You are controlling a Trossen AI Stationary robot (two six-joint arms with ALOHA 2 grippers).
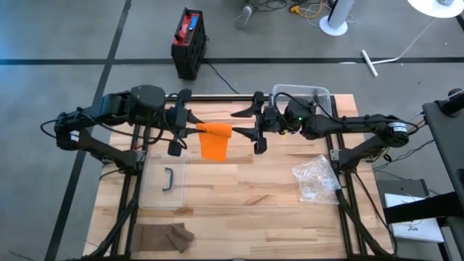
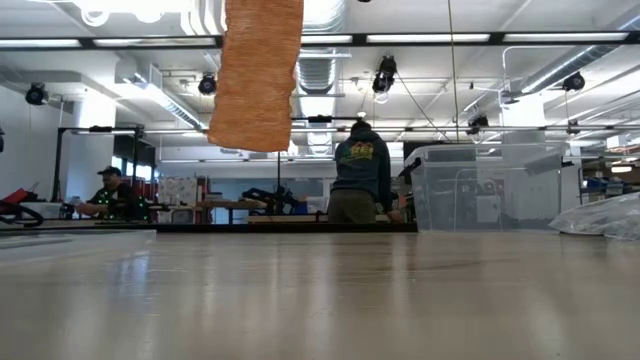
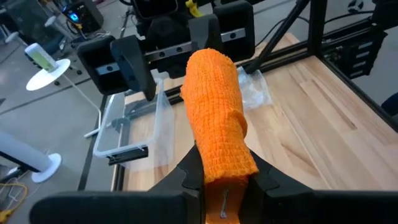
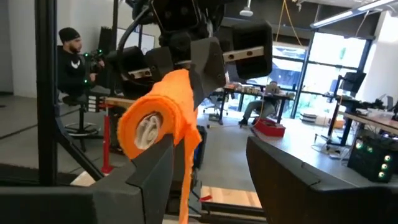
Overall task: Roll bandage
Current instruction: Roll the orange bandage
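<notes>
An orange bandage (image 1: 214,135), partly rolled, is held high above the table's middle between my two arms. My left gripper (image 1: 194,129) is shut on it. Its rolled part (image 3: 214,106) sticks out toward my right gripper (image 1: 243,123). A loose tail (image 2: 255,75) hangs down from it, clear of the tabletop. My right gripper (image 4: 211,180) is open and faces the roll's free end (image 4: 148,130), which sits just above one of its fingers (image 4: 152,174). I cannot tell whether that finger touches the roll. My left gripper pinches the near end of the bandage roll (image 3: 219,171) between its two fingers. The fingers come slanting down from the table's left side and lie along the roll. The roll juts out past the fingertips, lifted clear, with its loose tail hanging slack below.
A clear plastic bin (image 1: 301,94) stands at the far right and its lid with a dark handle (image 1: 167,181) lies at the left. Crumpled clear wrap (image 1: 315,177) lies at the right, and brown folded cloth (image 1: 167,235) at the near left. People are in the room beyond.
</notes>
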